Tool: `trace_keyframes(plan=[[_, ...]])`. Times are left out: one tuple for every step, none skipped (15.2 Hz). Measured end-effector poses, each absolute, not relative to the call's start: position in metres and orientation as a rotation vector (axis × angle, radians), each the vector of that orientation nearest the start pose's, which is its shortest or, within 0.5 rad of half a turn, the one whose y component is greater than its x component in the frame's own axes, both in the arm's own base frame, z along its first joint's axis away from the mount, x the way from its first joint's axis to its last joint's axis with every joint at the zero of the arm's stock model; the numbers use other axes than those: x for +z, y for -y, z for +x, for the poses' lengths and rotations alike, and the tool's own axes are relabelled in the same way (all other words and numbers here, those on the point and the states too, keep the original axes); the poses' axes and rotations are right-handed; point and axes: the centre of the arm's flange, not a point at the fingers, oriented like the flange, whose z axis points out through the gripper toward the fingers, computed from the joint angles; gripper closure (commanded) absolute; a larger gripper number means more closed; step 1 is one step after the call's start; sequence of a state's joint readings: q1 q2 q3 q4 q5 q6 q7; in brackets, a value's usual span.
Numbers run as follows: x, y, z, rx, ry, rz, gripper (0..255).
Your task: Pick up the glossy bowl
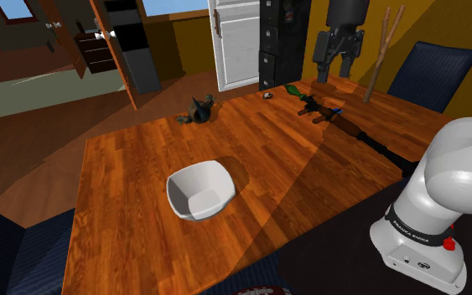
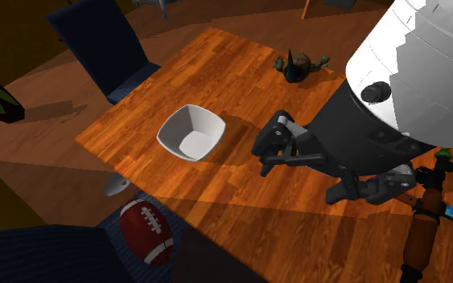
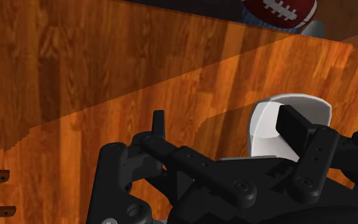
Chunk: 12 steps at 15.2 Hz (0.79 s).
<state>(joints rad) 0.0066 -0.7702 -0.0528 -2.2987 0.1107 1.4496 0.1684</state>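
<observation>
White, glossy bowl (image 1: 199,193) stood upright near the middle of the wooden table (image 1: 133,230). The black gripper (image 3: 225,121) hung above the tabletop, apart from the bowl, fingers spread and holding nothing. A football (image 2: 146,233) lay just past the table's edge.

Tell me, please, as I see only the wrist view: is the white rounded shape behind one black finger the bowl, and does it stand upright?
Observer: Yes. It is the glossy white bowl with a squarish rim; it stands upright, mouth up, on the brown wooden table.
Operator: Is my gripper above it?
Observer: It seems not. In the second exterior view the black two-finger gripper is beside the bowl, toward that view's right, with bare table between.
Operator: Is anything near the bowl?
Observer: Nothing touches it. A small dark teapot-shaped object stands well apart, farther up the shoulder view.
</observation>
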Motion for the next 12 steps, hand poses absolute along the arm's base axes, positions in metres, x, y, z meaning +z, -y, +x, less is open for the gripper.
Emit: trace_keyframes(plan=[[0.603,0.006,0.299,0.134,-0.283,-2.984,0],[0.599,0.002,0.301,0.134,-0.289,-2.984,0],[0.593,-0.002,0.306,0.133,-0.300,-2.985,0],[0.584,-0.008,0.310,0.131,-0.311,-2.985,0],[0.576,-0.014,0.313,0.129,-0.324,-2.986,0],[0.565,-0.022,0.319,0.128,-0.337,-2.987,0],[0.555,-0.030,0.327,0.126,-0.351,-2.987,0],[0.544,-0.036,0.333,0.123,-0.365,-2.987,0],[0.537,-0.046,0.339,0.120,-0.378,-2.987,0],[0.530,-0.053,0.346,0.118,-0.392,-2.987,0],[0.521,-0.063,0.353,0.115,-0.406,-2.988,0],[0.513,-0.070,0.356,0.112,-0.420,-2.987,0]])
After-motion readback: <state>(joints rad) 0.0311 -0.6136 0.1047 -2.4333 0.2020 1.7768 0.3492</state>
